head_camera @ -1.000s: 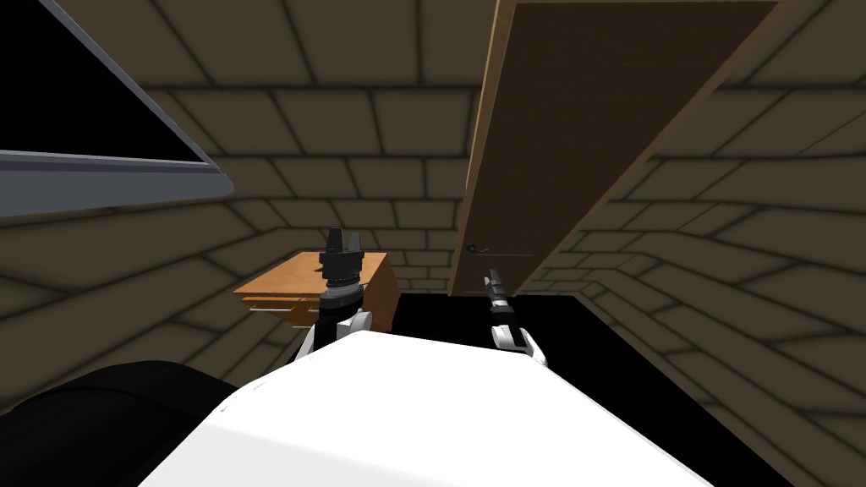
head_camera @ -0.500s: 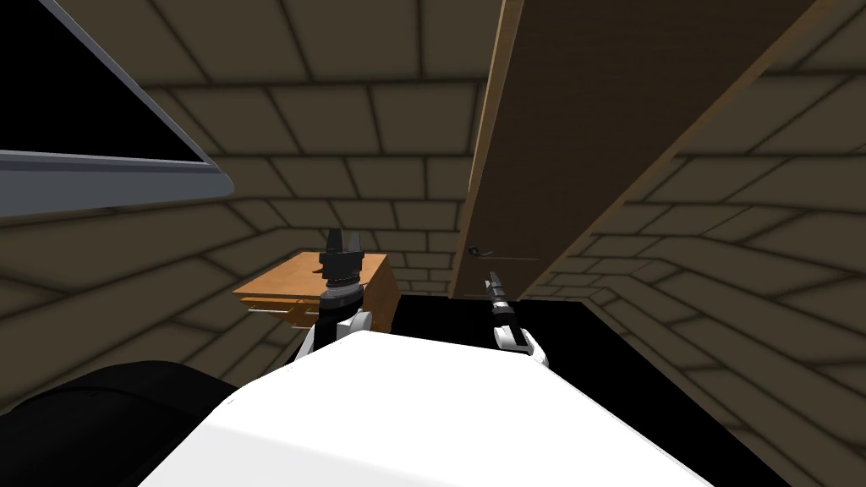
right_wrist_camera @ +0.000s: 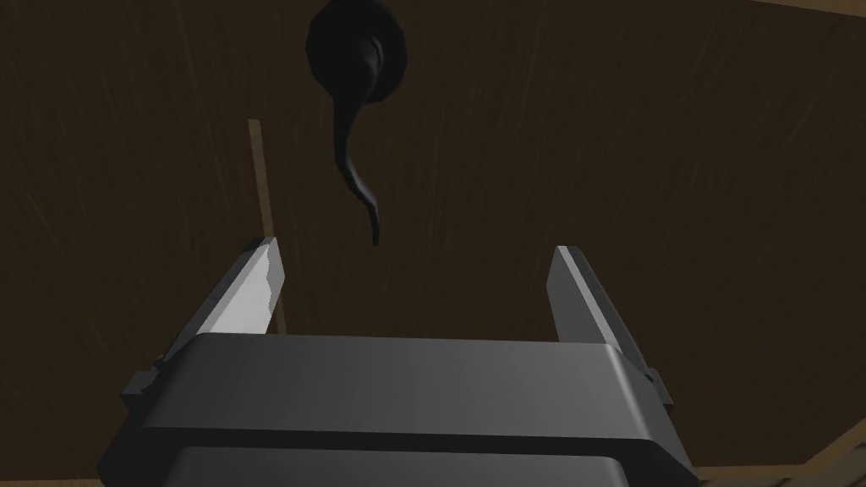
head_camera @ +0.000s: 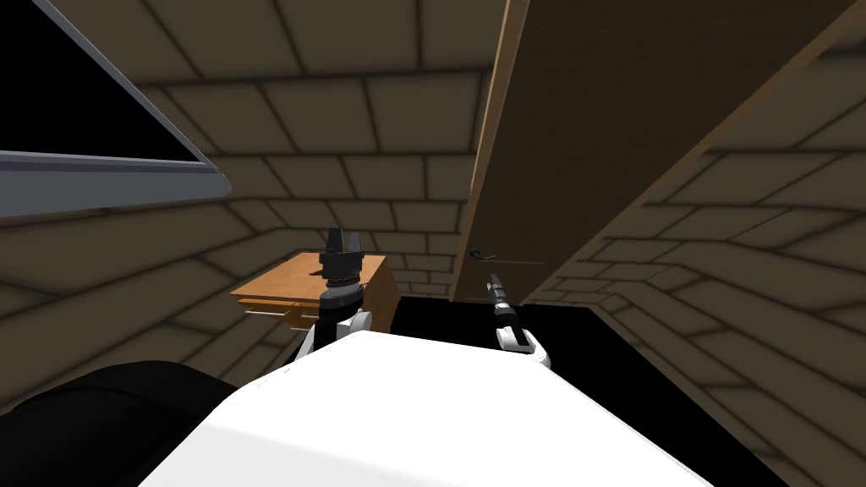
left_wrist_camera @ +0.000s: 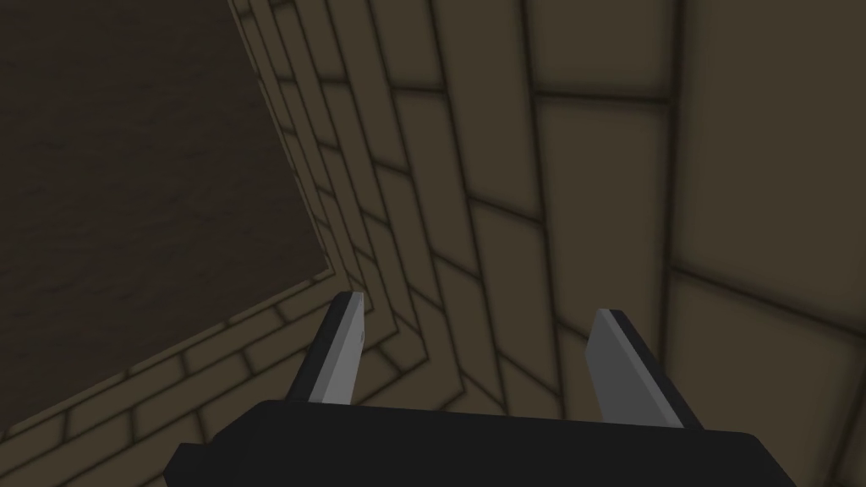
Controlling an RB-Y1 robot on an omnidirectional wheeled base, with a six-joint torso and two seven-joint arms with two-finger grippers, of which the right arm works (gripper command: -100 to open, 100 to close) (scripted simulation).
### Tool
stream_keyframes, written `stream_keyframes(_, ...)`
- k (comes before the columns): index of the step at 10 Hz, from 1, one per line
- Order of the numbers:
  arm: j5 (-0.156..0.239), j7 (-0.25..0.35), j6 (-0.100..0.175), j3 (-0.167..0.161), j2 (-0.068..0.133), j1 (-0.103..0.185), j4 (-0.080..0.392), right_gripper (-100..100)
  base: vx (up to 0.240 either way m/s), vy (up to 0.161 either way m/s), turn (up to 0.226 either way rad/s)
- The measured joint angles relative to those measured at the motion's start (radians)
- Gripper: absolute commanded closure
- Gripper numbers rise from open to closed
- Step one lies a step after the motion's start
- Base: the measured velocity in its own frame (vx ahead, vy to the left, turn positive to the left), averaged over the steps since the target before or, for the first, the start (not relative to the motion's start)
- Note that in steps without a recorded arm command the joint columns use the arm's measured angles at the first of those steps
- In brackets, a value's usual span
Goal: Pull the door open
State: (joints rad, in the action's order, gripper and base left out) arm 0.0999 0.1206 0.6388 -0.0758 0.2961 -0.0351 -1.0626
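R gripper (right_wrist_camera: 416, 249) is wide open for you, fingers about a third of its wrist view apart, nothing held. It faces the dark brown wooden door (right_wrist_camera: 643, 169) head-on. The black curved lever handle (right_wrist_camera: 348, 118) on its round black rose sits just ahead of the fingertips. The lever's thin free end points back toward the gap between the fingers, nearer one of them. It touches neither; can't tell how far off the door face is.

From the head cam, the door (head_camera: 592, 127) rises at your 1 o'clock, light brown along its edge. The handle (head_camera: 480, 252) is low on it. R gripper (head_camera: 493, 279) sits just under the handle, at its 5 o'clock, apart from it.

L gripper (head_camera: 345, 239) is at your 11 o'clock, over the orange-brown wooden cabinet (head_camera: 279, 287). Its fingers (left_wrist_camera: 338, 355) are also spread wide w/ nothing between them; L gripper (left_wrist_camera: 478, 304) looks at the olive-brown block wall (left_wrist_camera: 592, 169).

At 10 o'clock there's a grey ledge (head_camera: 110, 177) w/ a black area (head_camera: 59, 93) above it. A black area (head_camera: 440, 317) also lies below the door and cabinet.
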Motion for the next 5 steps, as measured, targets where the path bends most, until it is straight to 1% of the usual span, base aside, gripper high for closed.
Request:
stream_keyframes(1,0.002,0.006,0.004,-0.001,0.010,0.010,0.028,-100,0.104,-0.034,0.040)
stream_keyframes(5,0.009,0.021,0.021,-0.005,0.031,0.053,0.136,-100,0.114,-0.027,0.048)
